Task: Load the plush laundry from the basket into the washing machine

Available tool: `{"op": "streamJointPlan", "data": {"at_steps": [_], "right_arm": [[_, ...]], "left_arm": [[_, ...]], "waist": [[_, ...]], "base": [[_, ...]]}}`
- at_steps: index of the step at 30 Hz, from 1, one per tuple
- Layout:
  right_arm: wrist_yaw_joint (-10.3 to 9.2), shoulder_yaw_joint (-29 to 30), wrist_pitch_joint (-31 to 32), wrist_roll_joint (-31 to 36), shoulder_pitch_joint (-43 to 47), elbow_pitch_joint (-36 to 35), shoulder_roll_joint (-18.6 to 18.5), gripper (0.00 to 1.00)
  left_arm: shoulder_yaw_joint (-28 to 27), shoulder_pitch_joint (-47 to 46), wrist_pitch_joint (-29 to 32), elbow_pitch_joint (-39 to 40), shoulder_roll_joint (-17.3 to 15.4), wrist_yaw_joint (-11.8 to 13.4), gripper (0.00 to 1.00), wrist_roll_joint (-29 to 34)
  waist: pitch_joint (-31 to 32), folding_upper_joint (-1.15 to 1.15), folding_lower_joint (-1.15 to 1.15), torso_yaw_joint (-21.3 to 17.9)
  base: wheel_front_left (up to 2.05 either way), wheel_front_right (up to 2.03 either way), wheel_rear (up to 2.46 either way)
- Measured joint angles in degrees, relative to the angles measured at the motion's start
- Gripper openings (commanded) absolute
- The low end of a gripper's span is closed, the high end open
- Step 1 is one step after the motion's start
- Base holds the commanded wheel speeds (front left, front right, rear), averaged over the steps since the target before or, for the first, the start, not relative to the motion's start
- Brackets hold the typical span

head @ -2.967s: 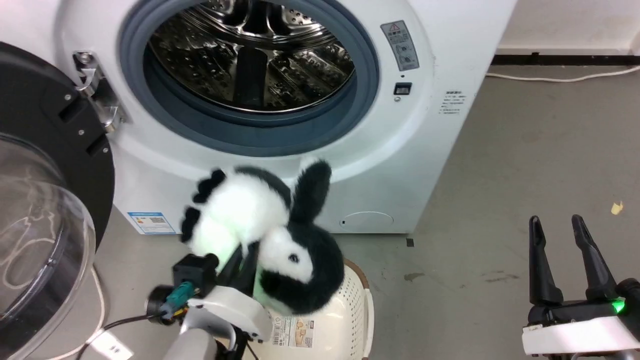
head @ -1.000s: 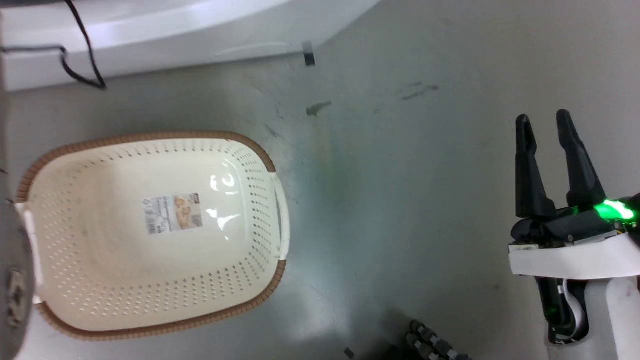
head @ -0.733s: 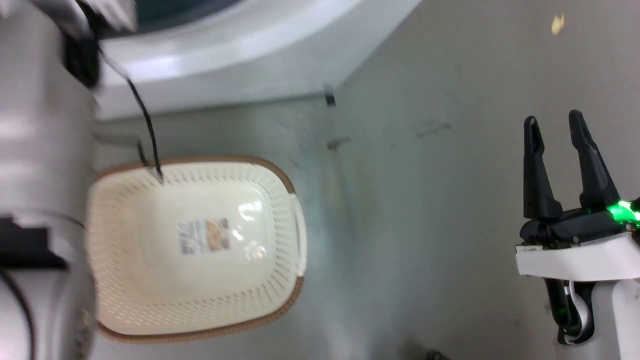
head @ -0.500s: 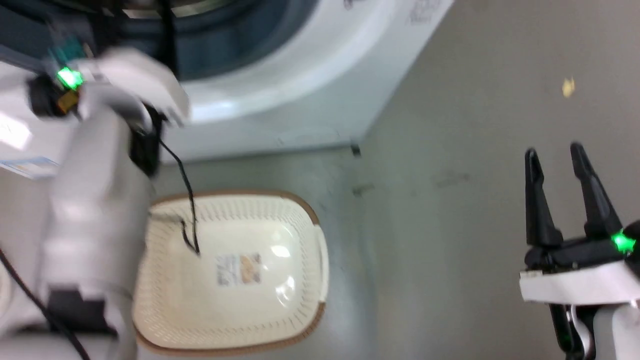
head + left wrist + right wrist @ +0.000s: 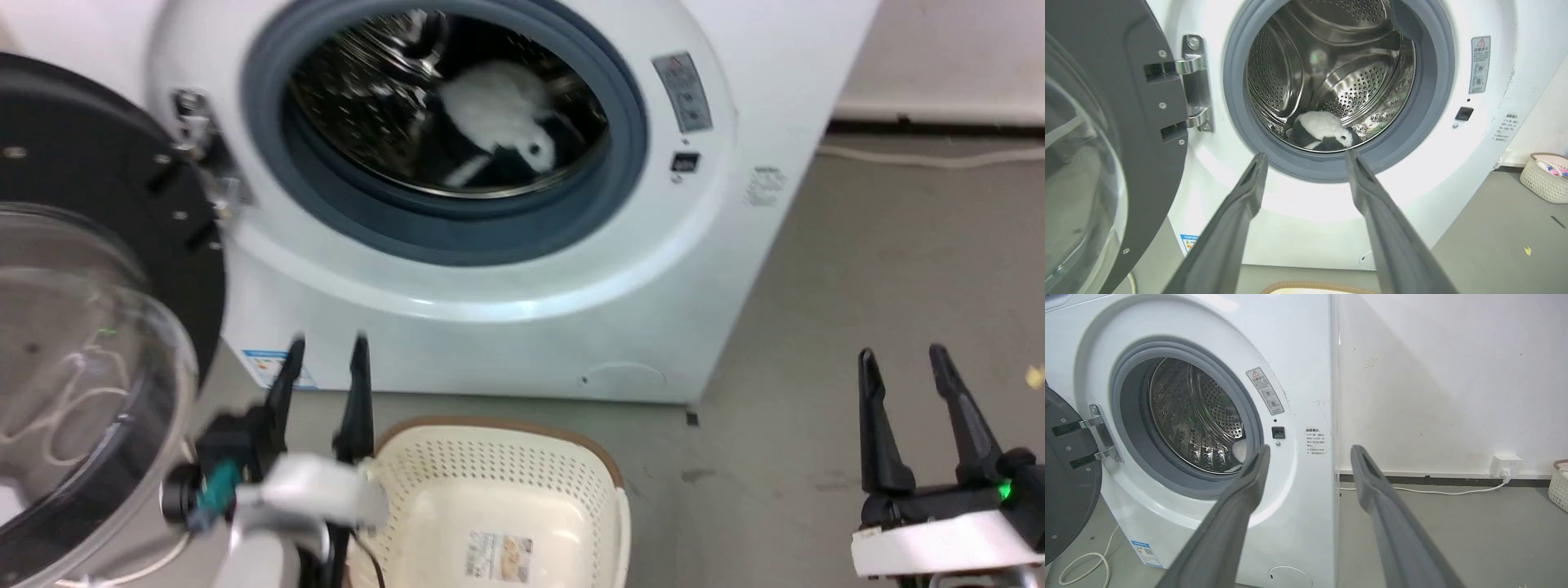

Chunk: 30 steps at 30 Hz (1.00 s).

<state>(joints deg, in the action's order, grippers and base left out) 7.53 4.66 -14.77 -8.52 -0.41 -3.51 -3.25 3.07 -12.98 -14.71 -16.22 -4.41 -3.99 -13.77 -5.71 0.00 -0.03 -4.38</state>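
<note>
Plush laundry [image 5: 1319, 132] is lodged low in the washing machine [image 5: 506, 327] drum [image 5: 1355, 85], above the basket [image 5: 498, 425]; left pincer [image 5: 326, 343] and right pincer [image 5: 902, 355] are held spread, nothing pinched; retreat is best made clear of the door [image 5: 106, 163].

Floor: smooth grey concrete floor [image 5: 1453, 539], matt and lightly scuffed. A small dark stain [image 5: 700, 474] sits near the middle. A yellow scrap [image 5: 1528, 250] lies further right.

Far side: white painted wall [image 5: 1433, 375] with a few faint marks. A black skirting strip [image 5: 1412, 478] runs along its foot.

White wall socket [image 5: 1505, 462] is low on the right with a plug in it. A thin white cable [image 5: 1433, 493] runs left from it along the floor.

Small cream perforated bin [image 5: 1543, 179] stands at the far right by the wall, coloured items inside.

Light is even and diffuse, with a soft shadow [image 5: 1367, 416] on the wall's left part.
</note>
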Motion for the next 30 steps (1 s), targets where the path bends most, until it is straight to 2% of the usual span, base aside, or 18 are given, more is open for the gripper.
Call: {"op": "streamJointPlan", "data": {"at_steps": [3, 7, 23, 24, 30], "right_arm": [[0.0, 0.0, 0.0, 0.0, 1.7, 1.1, 0.1, 1.0], [0.0, -0.5, 0.0, 0.0, 2.9, 1.9, 0.2, 1.0], [0.0, -2.0, 0.0, -1.1, 4.0, 4.9, 0.2, 1.0], [0.0, -1.9, 0.0, -1.1, 4.0, 4.9, 0.2, 0.0], [0.01, -2.0, 0.2, -1.0, 4.0, 4.9, 0.2, 0.0]], "left_arm": [[0.2, 6.7, 0.0, 4.1, 0.6, 1.4, 1.0, 0.7], [1.9, 10.7, 0.0, 5.7, 1.2, 1.6, 1.0, 1.9], [4.2, 12.0, 0.0, 8.8, 1.5, 1.5, 1.0, 3.9], [4.2, 11.9, 0.1, 8.8, 1.6, 1.5, 0.0, 3.9], [4.0, 11.9, 0.3, 8.8, 1.6, 1.5, 0.0, 4.0]], "waist": [[2.2, 0.0, 0.01, 2.1], [3.6, 0.0, 0.02, 3.5], [4.9, 0.0, 0.02, 3.6], [4.9, 0.0, 0.03, 3.5], [4.9, 0.0, 0.03, 3.5]], "base": [[0.0, 0.0, 0.0], [0.0, 0.0, 0.0], [0.0, 0.0, 0.0], [0.0, 0.0, 0.0], [0.0, 0.0, 0.0]]}}
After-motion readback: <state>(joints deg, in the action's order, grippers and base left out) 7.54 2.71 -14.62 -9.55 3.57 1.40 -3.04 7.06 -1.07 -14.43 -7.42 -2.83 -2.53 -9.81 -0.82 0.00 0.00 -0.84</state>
